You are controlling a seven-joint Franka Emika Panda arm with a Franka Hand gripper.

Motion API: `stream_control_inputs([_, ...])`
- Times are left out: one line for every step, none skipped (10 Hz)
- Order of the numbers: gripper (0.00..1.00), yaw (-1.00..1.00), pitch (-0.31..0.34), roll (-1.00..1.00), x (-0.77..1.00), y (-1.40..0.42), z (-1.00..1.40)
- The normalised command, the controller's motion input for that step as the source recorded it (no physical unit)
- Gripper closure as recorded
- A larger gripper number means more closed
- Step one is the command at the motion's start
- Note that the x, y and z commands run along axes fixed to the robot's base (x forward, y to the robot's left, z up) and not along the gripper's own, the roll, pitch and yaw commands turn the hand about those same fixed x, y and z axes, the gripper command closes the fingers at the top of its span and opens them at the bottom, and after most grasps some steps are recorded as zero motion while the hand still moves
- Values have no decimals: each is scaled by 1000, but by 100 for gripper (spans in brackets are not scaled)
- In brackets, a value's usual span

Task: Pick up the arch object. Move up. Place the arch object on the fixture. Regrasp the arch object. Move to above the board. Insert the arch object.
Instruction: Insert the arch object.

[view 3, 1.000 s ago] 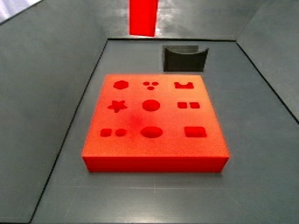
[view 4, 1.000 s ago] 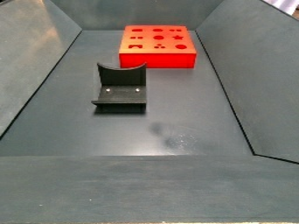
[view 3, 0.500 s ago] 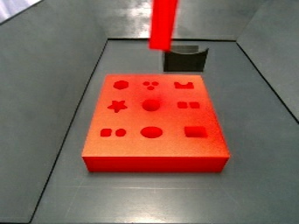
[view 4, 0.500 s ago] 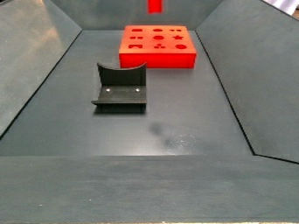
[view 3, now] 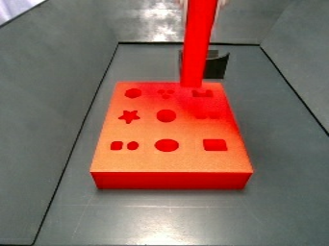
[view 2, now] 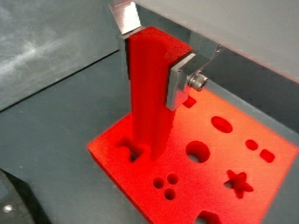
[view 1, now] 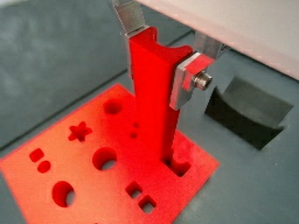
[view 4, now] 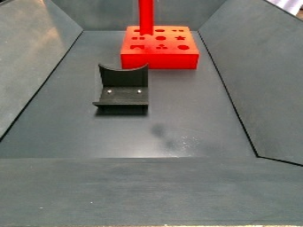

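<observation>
Up top, the claw pinches the arch piece between its flat silver fingers, pressed to opposite faces. The piece is a long, smooth, bright-red bar hanging upright from the claw, its lower end hovering above the board by a cut-out near one edge. Directly under the claw, the board is a thick red-orange slab with star, round and square holes, lying flat on the dull grey worktop, which has sloping grey walls. Off to the side of the claw stands the fixture, a dark scooped block, apart from the board.
</observation>
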Motion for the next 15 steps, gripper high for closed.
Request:
stream_control_inputs([100,0,-253,-29,20,131,-557])
stream_control_inputs([100,0,-253,-131,120,137,-380])
stream_control_inputs([100,0,0,-100,183,69,0])
stream_control_inputs([100,0,91,0,337,74,0])
stream_control_inputs([100,0,0,66,423,17,-60])
stream_control_inputs([100,0,0,130,323,9,-149])
stream_control_inputs([100,0,-103,109,183,11,-209])
stream_control_inputs([100,0,-137,83,0,20,-123])
stream_control_inputs([100,0,-157,94,-114,43,-191])
stream_control_inputs([100,71,-171,199,-89,103,-269])
stream_control_inputs([100,66,-103,314,-143,103,-311])
stream_control_inputs([100,43,-46,301,-123,126,-243])
stream_control_inputs([100,40,-23,267,-37,80,-231])
stream_control_inputs([100,11,-40,161,0,0,-297])
stream_control_inputs([100,0,-171,137,0,0,-497])
